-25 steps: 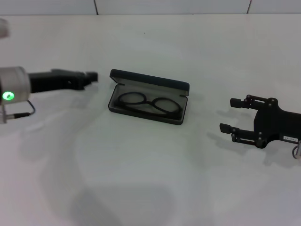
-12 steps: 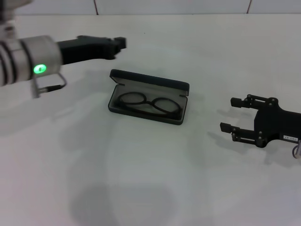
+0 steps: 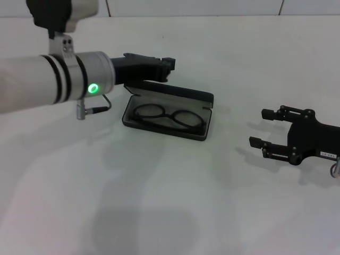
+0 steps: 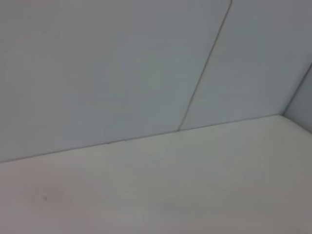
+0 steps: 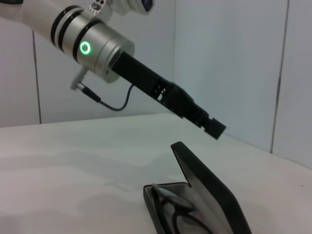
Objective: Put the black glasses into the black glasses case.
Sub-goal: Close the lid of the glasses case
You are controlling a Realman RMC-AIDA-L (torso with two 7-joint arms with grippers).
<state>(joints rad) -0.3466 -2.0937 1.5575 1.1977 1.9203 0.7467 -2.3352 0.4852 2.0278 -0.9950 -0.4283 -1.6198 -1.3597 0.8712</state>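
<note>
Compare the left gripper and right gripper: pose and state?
1. Height: the left gripper hangs in the air above the raised lid of the open matte black glasses case; the right gripper sits low by the white table, well apart from the case.
2. State: the right gripper is open, fingers spread; the left gripper's state cannot be judged.
Shared: both are black and hold nothing. The thin black-framed glasses lie inside the case.

A lab-like test bench: bare white table (image 3: pixel 175 202) against plain white panel walls (image 4: pixel 112 63).
</note>
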